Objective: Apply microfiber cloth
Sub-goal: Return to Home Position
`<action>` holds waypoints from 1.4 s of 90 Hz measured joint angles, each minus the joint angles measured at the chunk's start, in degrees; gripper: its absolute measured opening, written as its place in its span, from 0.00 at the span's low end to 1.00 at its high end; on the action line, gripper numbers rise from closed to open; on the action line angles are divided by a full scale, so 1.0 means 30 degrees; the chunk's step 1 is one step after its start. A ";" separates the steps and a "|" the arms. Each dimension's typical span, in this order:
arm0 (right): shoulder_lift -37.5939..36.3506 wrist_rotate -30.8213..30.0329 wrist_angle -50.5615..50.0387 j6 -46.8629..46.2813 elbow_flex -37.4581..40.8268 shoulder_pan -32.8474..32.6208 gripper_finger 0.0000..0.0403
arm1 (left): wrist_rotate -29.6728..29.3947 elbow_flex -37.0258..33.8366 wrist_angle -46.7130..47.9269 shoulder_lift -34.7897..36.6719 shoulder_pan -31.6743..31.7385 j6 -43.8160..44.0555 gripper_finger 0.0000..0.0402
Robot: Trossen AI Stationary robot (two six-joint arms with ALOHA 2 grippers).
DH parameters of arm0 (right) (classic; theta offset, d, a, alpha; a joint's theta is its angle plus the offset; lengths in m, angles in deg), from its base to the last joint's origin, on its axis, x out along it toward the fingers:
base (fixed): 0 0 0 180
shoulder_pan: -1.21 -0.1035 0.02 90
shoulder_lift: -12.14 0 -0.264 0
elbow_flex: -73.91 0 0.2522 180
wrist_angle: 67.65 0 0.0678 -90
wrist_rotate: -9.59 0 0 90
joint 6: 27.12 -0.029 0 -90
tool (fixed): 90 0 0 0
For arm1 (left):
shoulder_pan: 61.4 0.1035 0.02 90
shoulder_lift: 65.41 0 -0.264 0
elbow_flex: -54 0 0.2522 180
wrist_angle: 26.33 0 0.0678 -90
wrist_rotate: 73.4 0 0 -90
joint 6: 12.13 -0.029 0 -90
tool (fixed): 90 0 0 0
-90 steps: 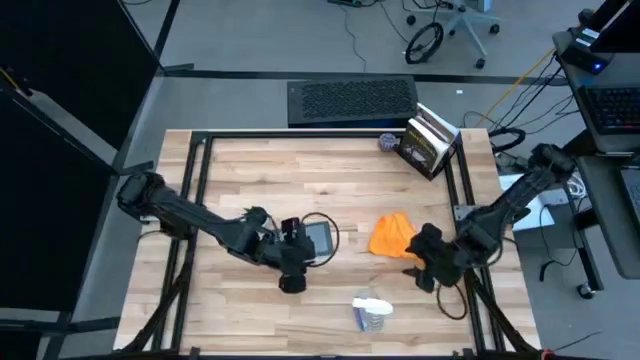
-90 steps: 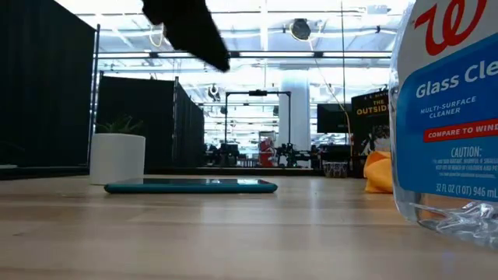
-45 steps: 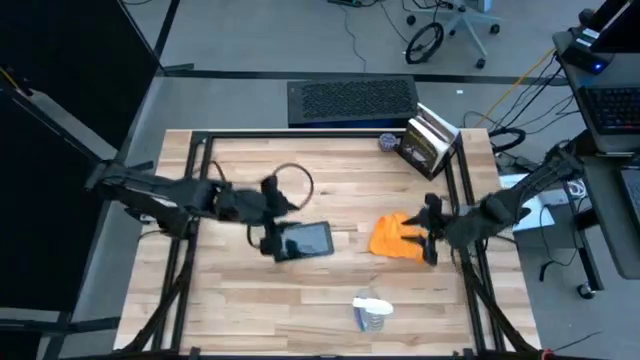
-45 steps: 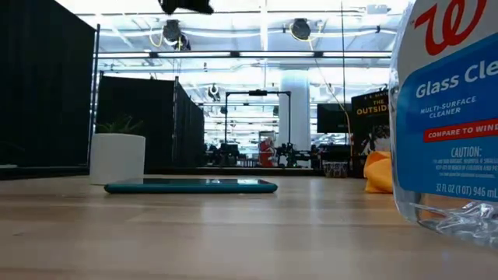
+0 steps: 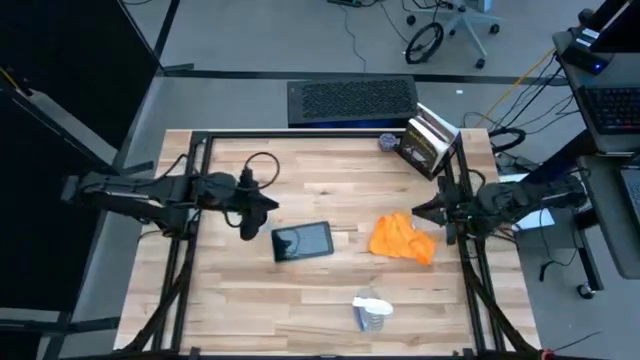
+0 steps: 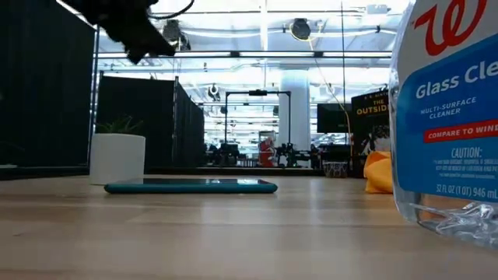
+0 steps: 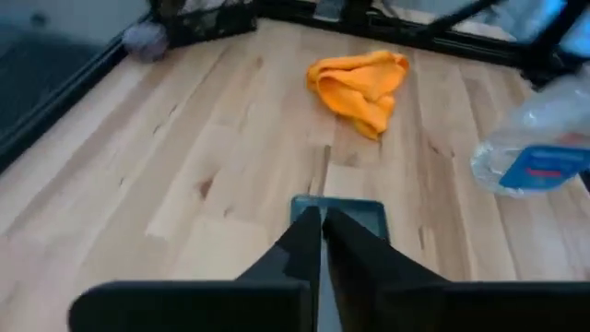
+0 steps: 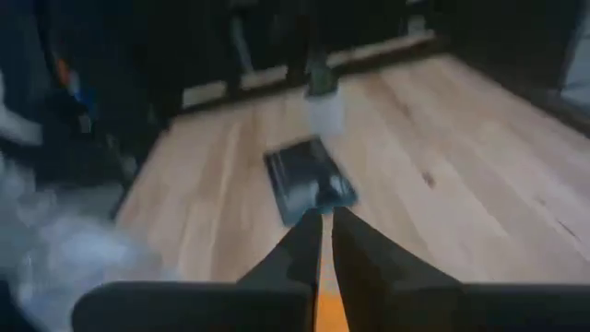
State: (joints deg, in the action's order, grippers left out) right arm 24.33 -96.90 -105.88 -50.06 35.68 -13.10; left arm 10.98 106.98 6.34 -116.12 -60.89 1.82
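Wiping looks finished: your right gripper [image 5: 428,213], fingers pinched narrow and empty, hangs just beside the microfiber cloth [image 5: 400,238], which lies crumpled on the table [image 5: 300,310]. Your left gripper [image 5: 248,224], equally narrow, hovers near the tablet [image 5: 302,241]. Only homing remains, I'd judge.

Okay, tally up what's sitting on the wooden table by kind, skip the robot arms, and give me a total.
tablet: 1
microfiber cloth, orange: 1
spray bottle: 1
book: 1
small purplish round object: 1
potted plant: 1
Total: 6
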 joint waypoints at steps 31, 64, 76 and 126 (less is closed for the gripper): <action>-0.0605 0.2010 0.4431 0.3854 0.2552 -0.0118 0.04 | -0.0264 -0.1187 -0.1761 -0.0360 -0.0447 0.0191 0.02; -0.2976 0.1558 0.6741 0.6261 0.5990 0.0232 0.04 | 0.0778 -0.4248 -0.5280 0.2256 -0.0430 -0.1616 0.02; -0.3812 0.1033 0.6834 0.7063 0.6504 0.1188 0.04 | 0.0793 -0.4993 -0.6389 0.3466 -0.0430 -0.1769 0.02; -0.3433 0.5509 0.7644 0.8806 0.7643 0.5180 0.04 | 0.3467 -0.9274 -1.2568 0.5011 -0.0404 -0.2789 0.02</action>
State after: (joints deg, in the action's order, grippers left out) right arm 14.03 -80.37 -82.95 -23.64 58.61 2.44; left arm 21.38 79.16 -31.37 -101.09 -62.10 -6.54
